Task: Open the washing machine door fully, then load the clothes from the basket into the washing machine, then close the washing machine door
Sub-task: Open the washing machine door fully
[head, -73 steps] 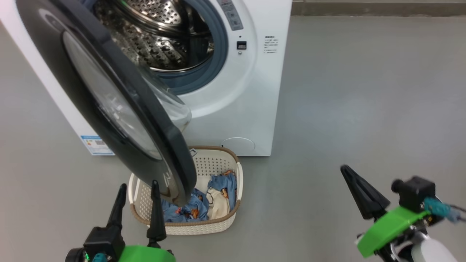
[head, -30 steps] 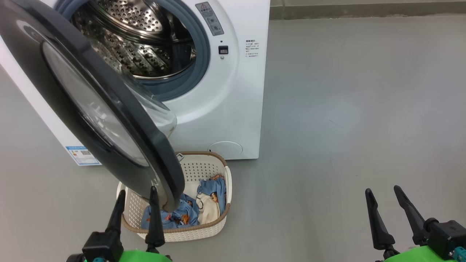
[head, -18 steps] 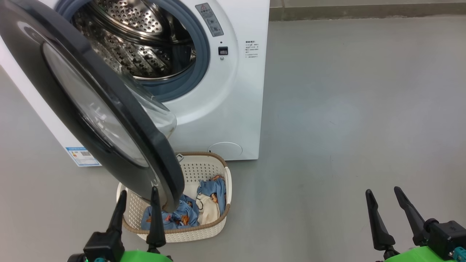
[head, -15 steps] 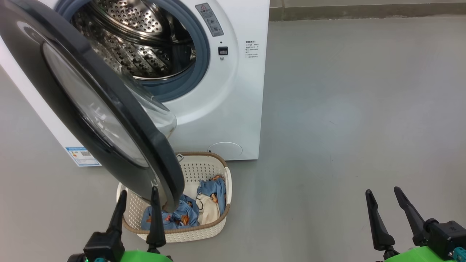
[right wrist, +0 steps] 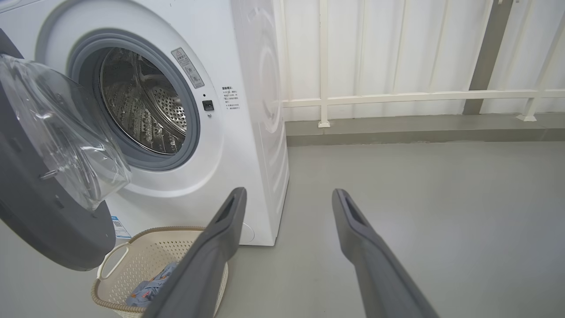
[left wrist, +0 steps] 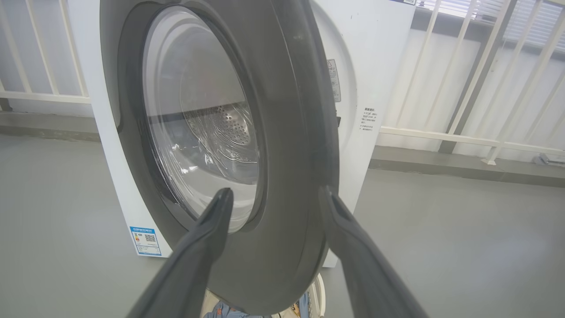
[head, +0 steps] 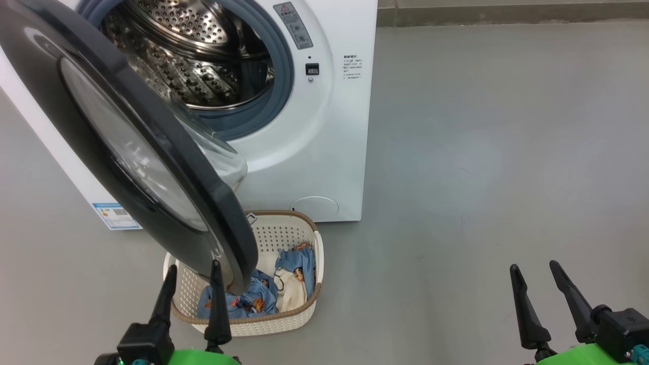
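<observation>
Beneath the washing machine door [head: 127,142], basket [head: 268,324] of clothes [head: 299,261]; left pincer [head: 193,266] and right pincer [head: 534,265] agape, empty.

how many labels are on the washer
3: grey warning label beside the drum, small text label right of it, blue label low on the front. The door may hide more.

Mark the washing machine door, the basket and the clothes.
Glossy black round washing machine door [head: 121,142], head view: centre glass window.
Cream-white perforated plastic basket [head: 274,324], head view: front wall.
Light-blue printed fabric clothes [head: 299,261], head view: upper blue fold.
</observation>
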Robot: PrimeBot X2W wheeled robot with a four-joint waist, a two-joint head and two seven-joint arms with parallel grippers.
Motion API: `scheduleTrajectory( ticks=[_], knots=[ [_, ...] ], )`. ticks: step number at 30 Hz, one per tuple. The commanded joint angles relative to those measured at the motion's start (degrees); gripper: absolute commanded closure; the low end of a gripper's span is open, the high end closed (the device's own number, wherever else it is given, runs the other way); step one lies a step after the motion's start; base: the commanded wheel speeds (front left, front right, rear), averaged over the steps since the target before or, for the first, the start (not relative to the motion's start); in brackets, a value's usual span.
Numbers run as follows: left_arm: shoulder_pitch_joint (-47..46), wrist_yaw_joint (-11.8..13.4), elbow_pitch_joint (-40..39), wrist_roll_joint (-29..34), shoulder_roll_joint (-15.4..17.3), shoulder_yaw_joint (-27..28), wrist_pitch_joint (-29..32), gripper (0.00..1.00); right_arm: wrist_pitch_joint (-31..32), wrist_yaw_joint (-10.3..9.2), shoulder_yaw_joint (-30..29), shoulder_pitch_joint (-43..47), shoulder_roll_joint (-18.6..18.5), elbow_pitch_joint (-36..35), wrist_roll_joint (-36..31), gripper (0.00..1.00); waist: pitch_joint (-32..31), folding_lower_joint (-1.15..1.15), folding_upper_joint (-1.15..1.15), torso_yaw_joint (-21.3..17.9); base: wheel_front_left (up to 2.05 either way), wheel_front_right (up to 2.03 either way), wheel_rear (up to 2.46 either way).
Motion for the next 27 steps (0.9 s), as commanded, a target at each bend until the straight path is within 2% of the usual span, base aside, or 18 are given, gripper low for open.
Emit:
scheduleTrajectory(
  ticks=[1, 3, 4, 5, 6, 17, 27],
  knots=[
    [-0.7, -0.12, -1.12, 0.44, 0.49, 1.69, -0.37, 0.0, -0.52, 0.57, 1.28, -1.32, -0.49, -1.23, 0.14, 0.0, -0.06, 0.0, 0.0, 0.02, 0.0, 0.0, 0.0],
    [-0.63, -0.22, -1.14, 0.45, 0.49, 1.68, -0.37, 0.0, -0.53, 0.57, 1.32, -1.3, -0.49, -1.17, 0.12, 0.0, -0.11, 0.0, 0.0, 0.04, 0.0, 0.0, 0.0],
    [-0.59, -0.29, -1.16, 0.42, 0.49, 1.66, -0.37, 0.28, -0.54, 0.57, 1.33, -1.3, -0.49, -1.15, 0.11, 0.0, -0.13, 0.0, 0.0, 0.06, 0.0, 0.0, 0.0],
    [-0.55, -0.38, -1.19, 0.34, 0.49, 1.64, -0.37, 0.71, -0.55, 0.57, 1.34, -1.3, -0.49, -1.11, 0.09, 0.0, -0.18, 0.0, 0.0, 0.06, 0.0, 0.0, 0.0],
    [-0.47, -0.57, -1.18, 0.14, 0.49, 1.57, -0.37, 1.0, -0.55, 0.57, 1.37, -1.28, -0.49, -1.07, 0.06, 0.0, -0.23, 0.0, 0.0, 0.08, 0.0, 0.0, 0.0],
    [-0.13, -1.2, -1.9, 0.27, 0.49, 1.93, -0.37, 1.0, -0.43, 0.57, 1.52, -1.2, -0.49, -0.54, -0.1, 0.0, -0.66, 0.0, 0.0, 0.0, 0.0, 0.0, 0.0],
    [-2.13, -2.37, -6.58, 1.41, 0.49, 5.29, -0.37, 1.0, -0.64, 0.57, 1.52, -1.28, -0.49, -0.26, -0.2, 0.0, -0.73, 0.0, 0.0, 0.03, 0.0, 0.0, 0.0]
  ],
)
